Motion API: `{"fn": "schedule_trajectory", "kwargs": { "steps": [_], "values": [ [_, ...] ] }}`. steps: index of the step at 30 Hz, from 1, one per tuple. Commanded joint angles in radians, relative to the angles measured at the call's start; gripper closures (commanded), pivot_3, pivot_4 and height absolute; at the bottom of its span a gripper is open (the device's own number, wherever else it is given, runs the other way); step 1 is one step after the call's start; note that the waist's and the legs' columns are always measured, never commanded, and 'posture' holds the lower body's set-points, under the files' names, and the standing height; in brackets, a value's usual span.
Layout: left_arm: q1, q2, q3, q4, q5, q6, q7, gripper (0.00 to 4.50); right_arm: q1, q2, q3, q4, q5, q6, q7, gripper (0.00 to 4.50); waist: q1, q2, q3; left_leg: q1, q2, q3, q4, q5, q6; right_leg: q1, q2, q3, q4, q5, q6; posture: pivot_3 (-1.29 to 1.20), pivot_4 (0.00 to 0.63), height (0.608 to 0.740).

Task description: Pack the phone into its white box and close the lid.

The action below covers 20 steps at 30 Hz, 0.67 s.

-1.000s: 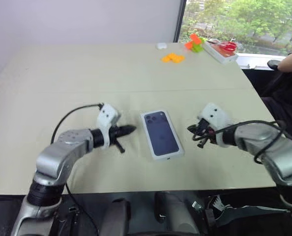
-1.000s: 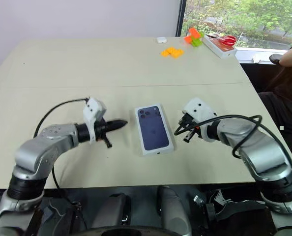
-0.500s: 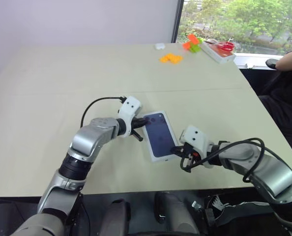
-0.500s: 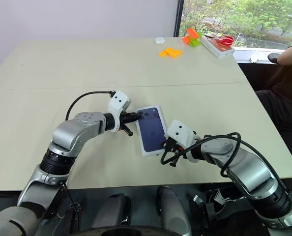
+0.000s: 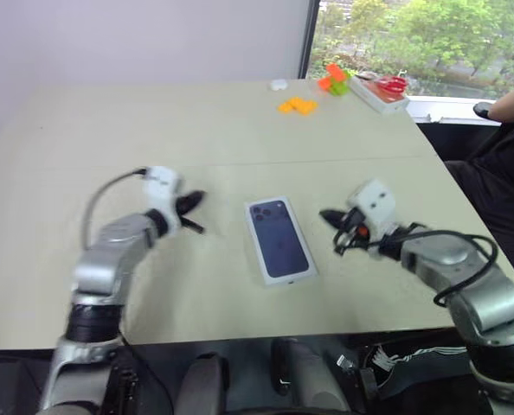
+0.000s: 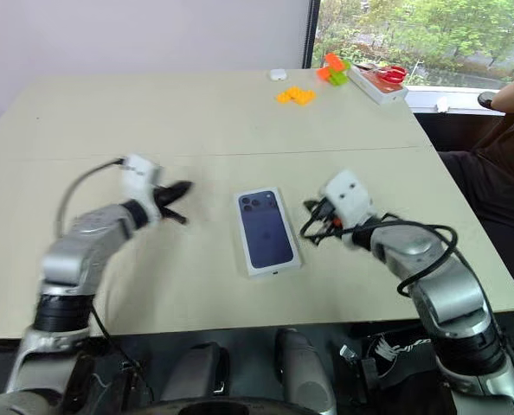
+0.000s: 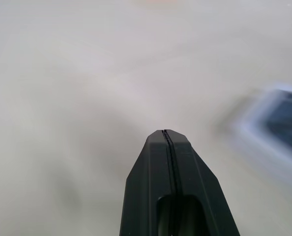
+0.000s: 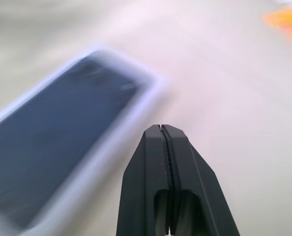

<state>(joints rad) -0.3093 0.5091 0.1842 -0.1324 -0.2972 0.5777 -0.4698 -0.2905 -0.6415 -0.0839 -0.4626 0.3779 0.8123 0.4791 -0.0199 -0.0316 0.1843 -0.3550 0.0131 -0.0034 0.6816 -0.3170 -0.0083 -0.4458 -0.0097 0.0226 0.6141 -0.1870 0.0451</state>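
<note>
My left claw (image 5: pixel 194 200) is closed and empty, hovering over bare worktop (image 5: pixel 196 121) well to the left of the box. My right claw (image 5: pixel 328 215) is likewise closed on nothing, its tips just off the right long edge of the box and not touching it.

The lid (image 5: pixel 279 239) lies flat near the front middle of the worktop, printed dark blue phone picture upward inside a white rim, camera cluster at the far end. It appears seated on the white box beneath; I judge the package closed, though the seam cannot be confirmed. The phone itself cannot be seen; presumably it is inside.

Handling assessment: the package is stiff cardboard, light, with a smooth, probably slippery printed face. A snug lid of this kind tends to resist lifting. Best hold, in my judgement, is across the two long side walls, near the middle, to avoid tipping. Closed tips suit only pressing down or nudging.

Further out, at the far right corner by the window: orange blocks (image 5: pixel 297 105), an orange-and-green piece (image 5: pixel 334 78), a small white item (image 5: pixel 279 84), and a flat tray with red scissors (image 5: pixel 379 91). A person's arm (image 5: pixel 510 105) shows at the right edge.
</note>
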Motion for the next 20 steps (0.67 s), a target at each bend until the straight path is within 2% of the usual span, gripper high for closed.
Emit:
{"fn": "schedule_trajectory", "kwargs": {
  "steps": [1, 5, 9, 15, 20],
  "values": [
    [0.112, 0.073, 0.104, -0.034, 0.004, -0.104, -0.051, 4.5, -0.012, 0.016, -0.107, 0.083, 0.025, -0.062, 0.008, 4.47, 0.006, 0.001, 0.0, 0.0, 0.0, 0.0, 0.0, 0.0, 0.0, 0.0, -0.001, 0.0, 0.0, 0.001, -0.001, 0.0, 0.15, 0.726],
    [0.195, 0.122, 0.21, -0.028, -0.044, -0.113, -0.087, 4.5, -0.005, 0.003, -0.104, 0.122, 0.031, -0.094, 0.067, 4.47, 0.013, 0.0, 0.001, -0.002, -0.001, 0.001, 0.0, 0.0, 0.0, 0.0, -0.004, -0.001, -0.001, 0.0, -0.002, 0.0, 0.15, 0.726],
    [0.267, 0.121, 0.277, -0.07, -0.063, -0.119, -0.078, 4.5, 0.003, -0.012, -0.081, 0.17, 0.036, -0.119, 0.143, 4.47, 0.007, 0.0, 0.001, -0.001, -0.001, 0.0, 0.001, 0.0, 0.0, 0.001, -0.006, 0.0, -0.002, -0.001, 0.0, 0.0, 0.15, 0.726],
    [0.33, 0.104, 0.331, -0.097, -0.092, -0.095, -0.045, 4.5, -0.018, 0.007, -0.05, 0.207, 0.029, -0.138, 0.163, 4.47, 0.002, 0.0, 0.001, 0.0, 0.001, 0.0, 0.001, -0.001, 0.001, 0.001, -0.004, 0.0, -0.001, -0.002, 0.001, 0.0, 0.15, 0.726],
    [0.364, 0.1, 0.326, -0.123, -0.092, -0.101, -0.033, 4.5, -0.033, 0.012, -0.039, 0.217, 0.043, -0.147, 0.184, 4.47, 0.003, 0.001, 0.001, 0.0, 0.001, 0.0, 0.001, -0.001, 0.001, 0.001, -0.003, 0.0, -0.001, -0.002, 0.001, 0.0, 0.15, 0.726]
  ]
}}
